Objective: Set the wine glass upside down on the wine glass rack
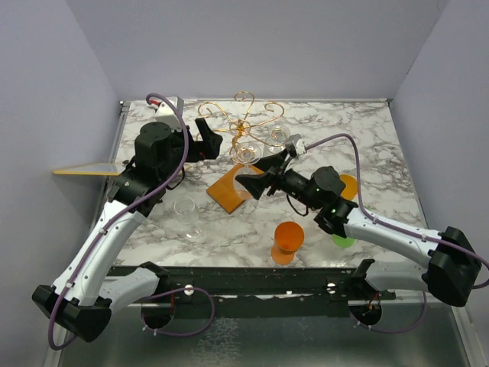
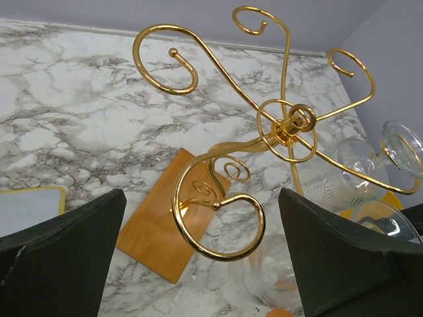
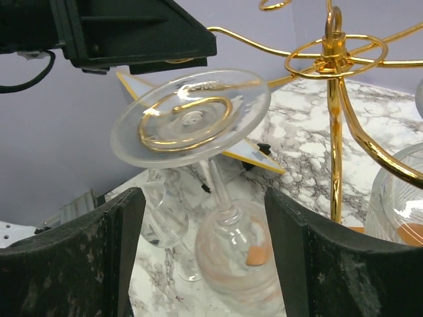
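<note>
**Top view.** Marble worktop, walled on its left, far and right edges, with open room only along the near edge.
- Wine glass rack: far centre, its wooden base running toward the middle.
- Wine glass: upside down under one of the rack's near arms.
- Left gripper: just left of the rack.
- Right gripper: just right of the base, at the wine glass.
- Second hanging glass: on the rack's right side.
- Clear glass: left of the base.
- Orange glass: toward the near edge.
- Yellow-edged panel: at the left edge.

**Left wrist view.** The fingers are spread wide and hold nothing. A gold scroll sits in the gap and touches neither finger.

**Right wrist view.**
- The wine glass has its foot uppermost, tilted on a scroll, with the bowl hanging below.
- The fingers are spread either side of the bowl. There is a clear gap on one side; I cannot tell whether the other finger touches it.
- The left gripper is close above the foot.
- The central post stands just beside the bowl.
- Another glass bowl crowds the picture's right border.
</note>
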`<action>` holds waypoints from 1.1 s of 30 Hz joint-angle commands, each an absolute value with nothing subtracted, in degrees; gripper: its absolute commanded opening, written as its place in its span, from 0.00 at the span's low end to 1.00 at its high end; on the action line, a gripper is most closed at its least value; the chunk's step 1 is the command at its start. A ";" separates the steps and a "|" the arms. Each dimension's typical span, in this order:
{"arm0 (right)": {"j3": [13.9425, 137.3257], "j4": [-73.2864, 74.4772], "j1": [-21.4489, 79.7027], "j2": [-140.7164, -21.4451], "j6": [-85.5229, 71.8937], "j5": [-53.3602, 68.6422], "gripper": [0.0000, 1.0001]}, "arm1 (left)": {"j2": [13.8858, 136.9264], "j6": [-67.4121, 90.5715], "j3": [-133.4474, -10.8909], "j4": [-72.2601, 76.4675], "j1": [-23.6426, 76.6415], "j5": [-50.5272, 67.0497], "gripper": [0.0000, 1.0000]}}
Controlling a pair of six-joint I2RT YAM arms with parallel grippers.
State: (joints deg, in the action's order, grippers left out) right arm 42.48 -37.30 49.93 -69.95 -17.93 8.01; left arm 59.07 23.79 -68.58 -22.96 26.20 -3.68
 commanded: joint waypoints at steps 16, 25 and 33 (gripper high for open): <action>46.64 -12.00 50.11 -55.93 -18.72 2.41 0.72 | 53.19 21.31 -71.83 -29.60 25.75 -6.46 0.99; 54.39 18.71 50.18 -44.42 -21.82 -12.69 0.71 | 47.69 21.89 -73.70 -33.35 25.75 -9.03 0.99; 59.86 44.07 50.18 -43.50 -23.68 -13.15 0.75 | 44.54 25.60 -73.80 -34.35 25.76 -2.67 0.99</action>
